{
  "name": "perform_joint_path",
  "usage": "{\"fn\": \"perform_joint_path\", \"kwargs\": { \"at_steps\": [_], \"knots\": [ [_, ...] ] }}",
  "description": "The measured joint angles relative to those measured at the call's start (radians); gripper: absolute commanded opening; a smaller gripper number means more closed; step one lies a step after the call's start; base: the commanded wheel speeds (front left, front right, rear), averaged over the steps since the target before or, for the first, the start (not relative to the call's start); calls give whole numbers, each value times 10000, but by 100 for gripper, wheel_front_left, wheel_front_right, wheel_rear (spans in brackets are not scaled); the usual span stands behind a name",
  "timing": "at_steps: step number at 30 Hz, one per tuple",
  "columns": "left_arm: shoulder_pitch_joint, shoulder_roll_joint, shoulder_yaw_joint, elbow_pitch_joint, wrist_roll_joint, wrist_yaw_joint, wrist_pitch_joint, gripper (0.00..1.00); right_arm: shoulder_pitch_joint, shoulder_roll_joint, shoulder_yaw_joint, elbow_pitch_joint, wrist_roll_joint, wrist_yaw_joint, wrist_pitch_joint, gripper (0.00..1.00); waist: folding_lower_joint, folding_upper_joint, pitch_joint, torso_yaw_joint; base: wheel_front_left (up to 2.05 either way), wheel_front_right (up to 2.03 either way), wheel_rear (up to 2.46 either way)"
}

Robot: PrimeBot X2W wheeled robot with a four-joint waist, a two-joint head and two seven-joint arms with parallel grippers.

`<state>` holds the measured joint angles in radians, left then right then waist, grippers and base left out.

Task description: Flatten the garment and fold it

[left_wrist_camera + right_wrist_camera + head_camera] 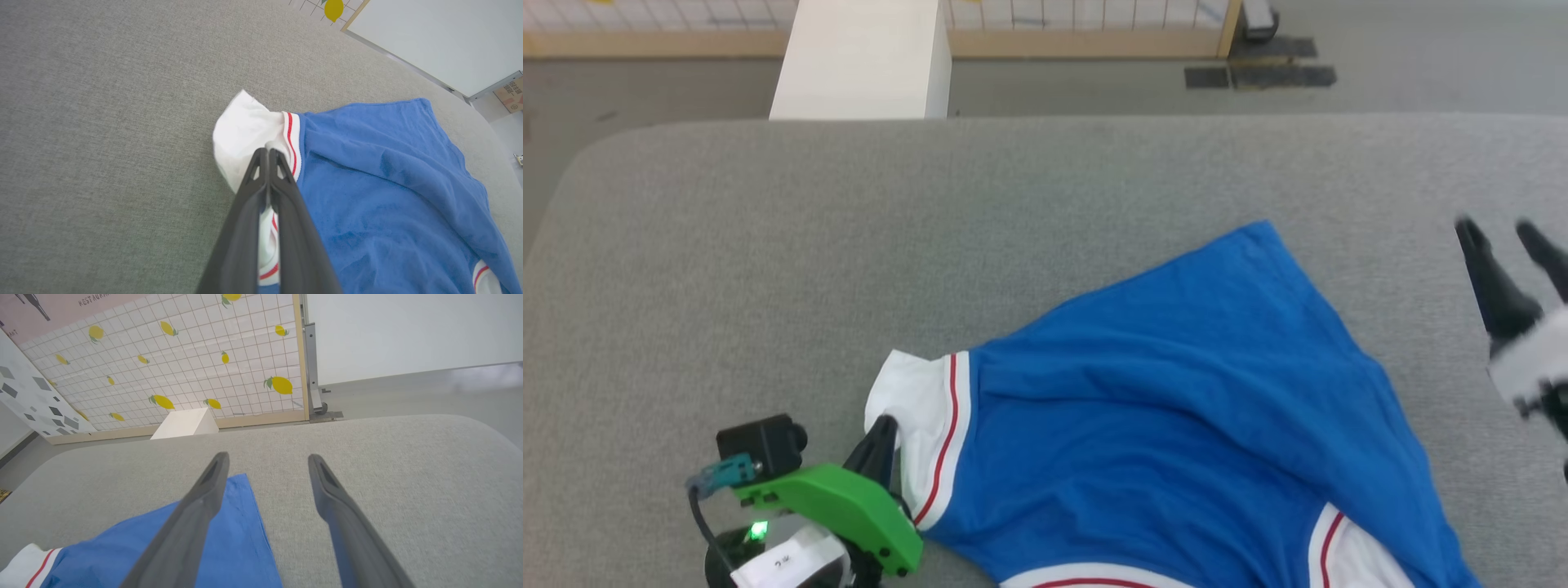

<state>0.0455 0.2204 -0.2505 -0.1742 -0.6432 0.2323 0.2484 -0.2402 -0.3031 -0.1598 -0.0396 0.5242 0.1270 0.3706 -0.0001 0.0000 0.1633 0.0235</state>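
The garment (1176, 384) is a bright blue T-shirt with white sleeves edged in red stripes, lying spread and wrinkled on the grey table (849, 245). My left gripper (882, 429) is shut on the white left sleeve (245, 130); in the left wrist view the gripper (267, 152) pinches the sleeve cloth beside the red stripes. My right gripper (1503, 233) stands open at the right edge of the head view, above bare table, apart from the shirt. In the right wrist view the gripper (267, 457) shows nothing between its fingers, and the blue hem corner (237, 498) lies below the left finger.
The grey table has a rounded far-left corner (596, 155). A white box (862, 57) stands on the floor beyond the far edge. A lemon-patterned tiled panel (184, 355) stands behind it.
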Motion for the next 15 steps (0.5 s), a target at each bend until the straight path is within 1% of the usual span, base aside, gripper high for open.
{"fn": "perform_joint_path", "kwargs": {
  "at_steps": [2,4,5,8,11,15],
  "knots": [
    [-172,-31,-69,-10,13,-38,-44,0,-745,-180,428,426,-217,0,128,100,0,0,213,90,0,0,0],
    [-383,-73,-159,-13,33,-48,-50,0,-1503,-265,717,911,-274,2,439,100,0,0,447,198,0,0,0],
    [-500,-100,-199,-12,40,-98,-65,0,-1874,-405,1018,1139,-422,-8,600,100,0,0,580,266,0,0,0],
    [-769,-219,-282,8,44,-161,-134,0,-2872,-635,1672,1900,-642,-4,1321,100,0,0,956,486,0,0,0],
    [-906,-326,-378,59,50,-182,-192,0,-3747,-721,2136,2742,-911,0,2349,100,0,0,1310,746,0,0,0],
    [-1049,-443,-508,178,56,-265,-299,0,-4570,-1120,2792,3693,-1661,2,4151,100,1,0,1720,1150,0,0,0]
  ]
}}
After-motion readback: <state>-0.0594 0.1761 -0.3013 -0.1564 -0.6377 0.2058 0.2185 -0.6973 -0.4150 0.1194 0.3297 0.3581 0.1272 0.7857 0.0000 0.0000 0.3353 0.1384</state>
